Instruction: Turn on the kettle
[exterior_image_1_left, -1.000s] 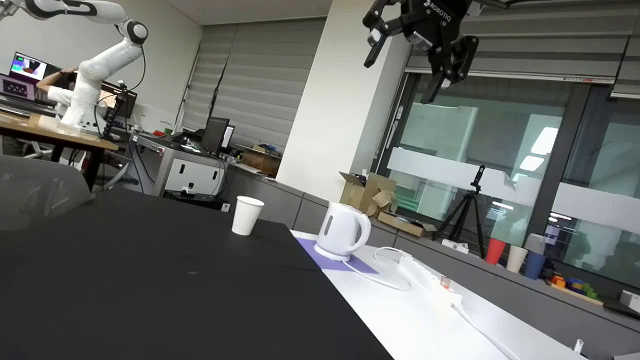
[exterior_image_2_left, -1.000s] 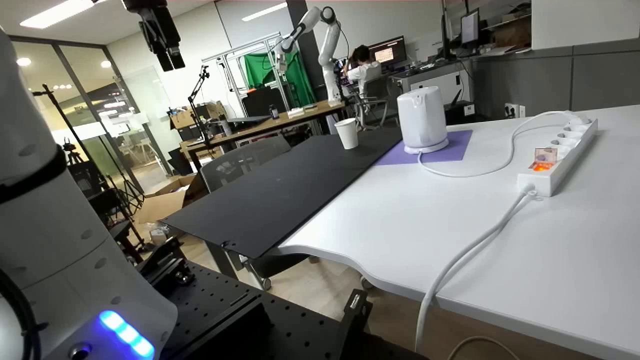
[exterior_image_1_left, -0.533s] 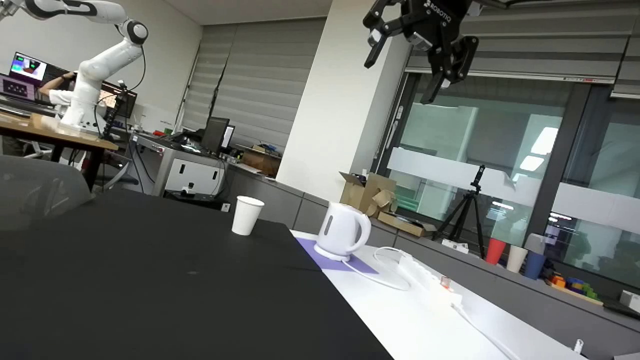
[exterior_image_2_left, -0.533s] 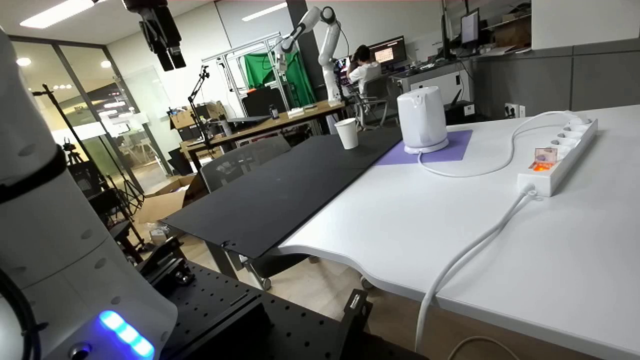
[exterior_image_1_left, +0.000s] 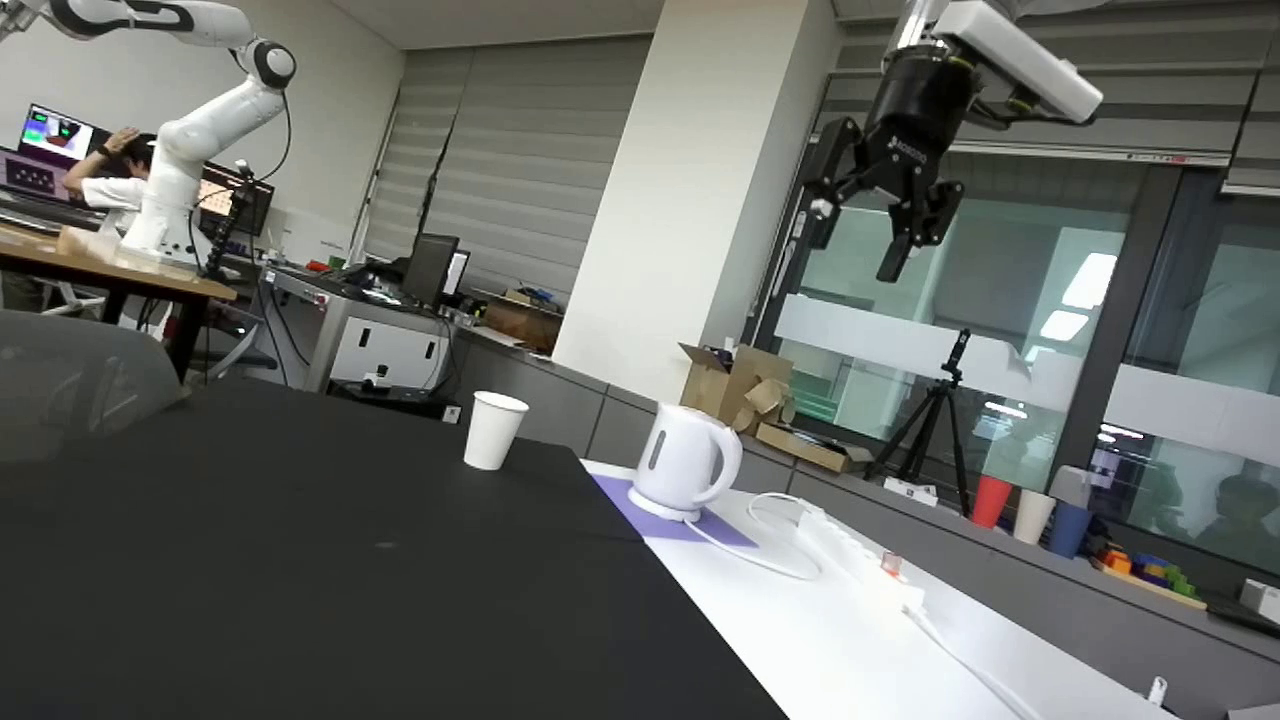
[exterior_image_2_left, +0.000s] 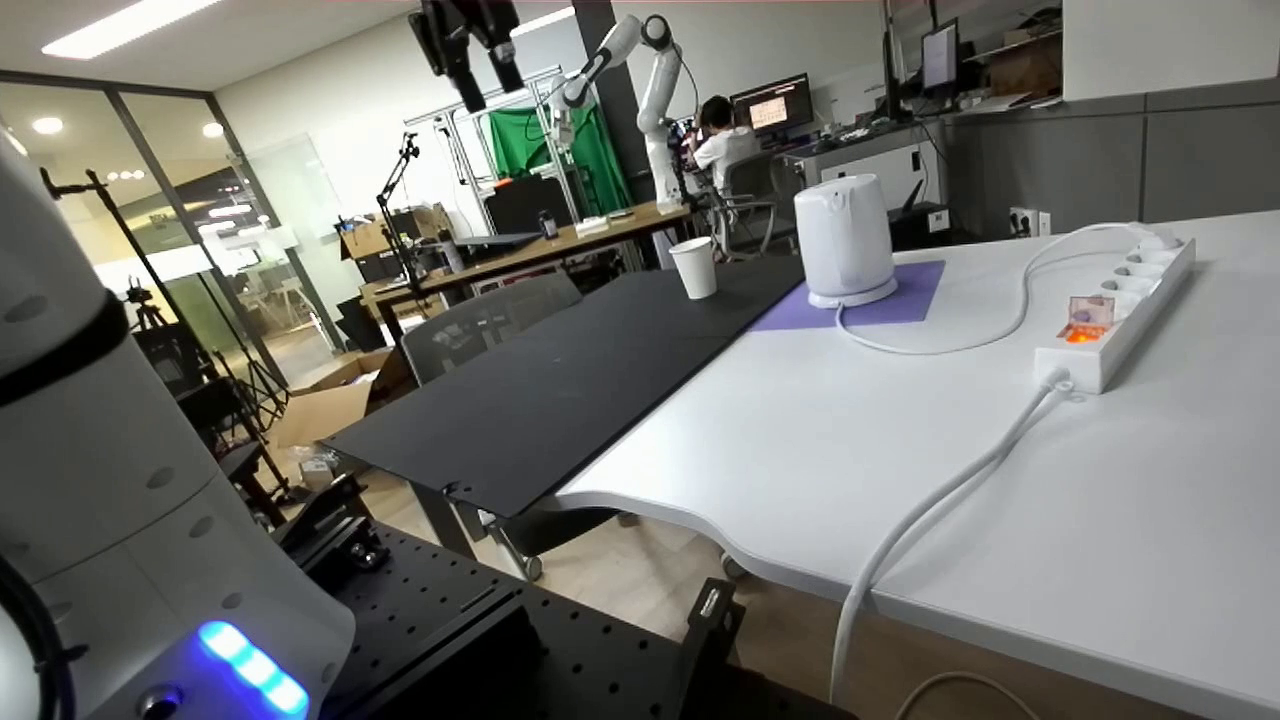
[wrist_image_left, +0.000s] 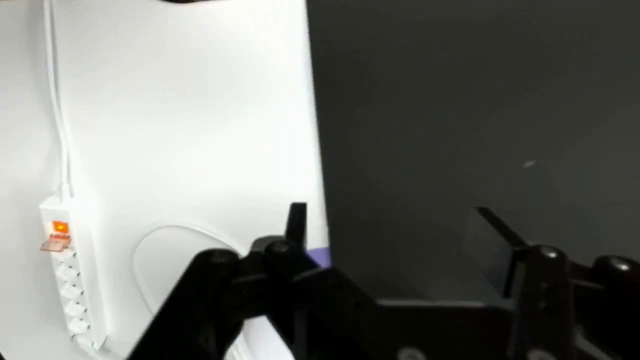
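Kettle (exterior_image_2_left: 846, 240) stands upright on its base on the purple mat (exterior_image_2_left: 920, 295), well apart from my gripper (exterior_image_1_left: 857, 252), which hangs high in the air, jaws spread wide and nothing between them. The white cord (exterior_image_2_left: 915, 353) runs to the power strip (exterior_image_2_left: 1135, 325), whose orange switch (exterior_image_2_left: 1082, 335) is lit, so I judge supply ready. I can't tell whether the kettle is on; reaching and switching it looks still to do.
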